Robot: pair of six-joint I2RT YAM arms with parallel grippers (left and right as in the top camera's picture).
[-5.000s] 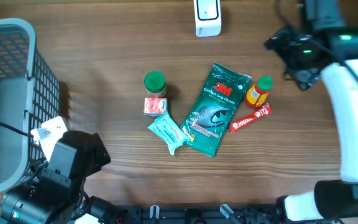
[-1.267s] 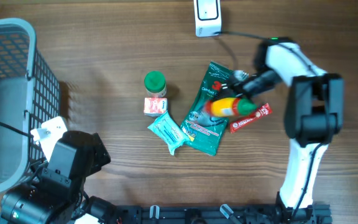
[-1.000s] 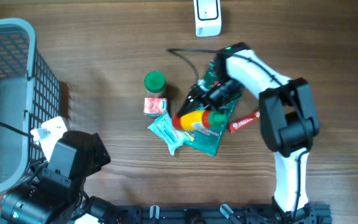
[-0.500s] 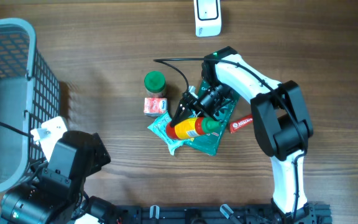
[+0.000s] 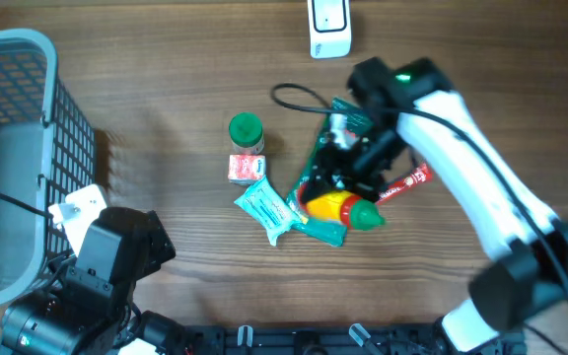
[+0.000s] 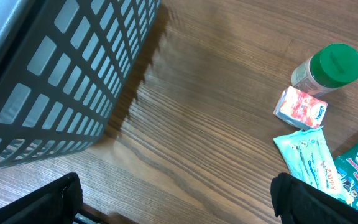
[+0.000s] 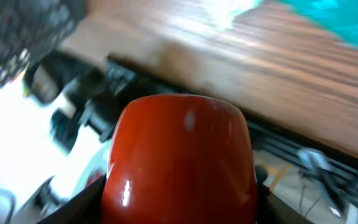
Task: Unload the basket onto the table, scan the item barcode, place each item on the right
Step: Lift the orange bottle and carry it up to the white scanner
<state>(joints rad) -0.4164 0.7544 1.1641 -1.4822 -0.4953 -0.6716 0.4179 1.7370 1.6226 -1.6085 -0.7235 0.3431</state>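
Gripping the orange sauce bottle by its body, the right end effector is closed partway on it and carries it on its side above the desk, green cap aimed toward 4 o'clock. The bottle hangs over the lower end of the green 3M gloves pack, a little toward 5 o'clock of the desk's middle. Half a second ago it was further toward 9 o'clock, over the teal packet; a few seconds back it stood upright beside the red sachet. It has thus been lifted, tipped over and swung across the pile, and the forearm now reaches in from 4 o'clock. In the right wrist view the bottle's rounded red end fills the lower middle of the blurred frame, and no barcode can be made out. The white scanner waits at the 12 o'clock edge, well apart from the bottle, so the scan itself looks undone: the label probably needs turning and bringing up toward it. At 10 o'clock of the bottle sit the green-lidded jar and small red box. The left end effector idles wide open at 8 o'clock, near the grey basket.
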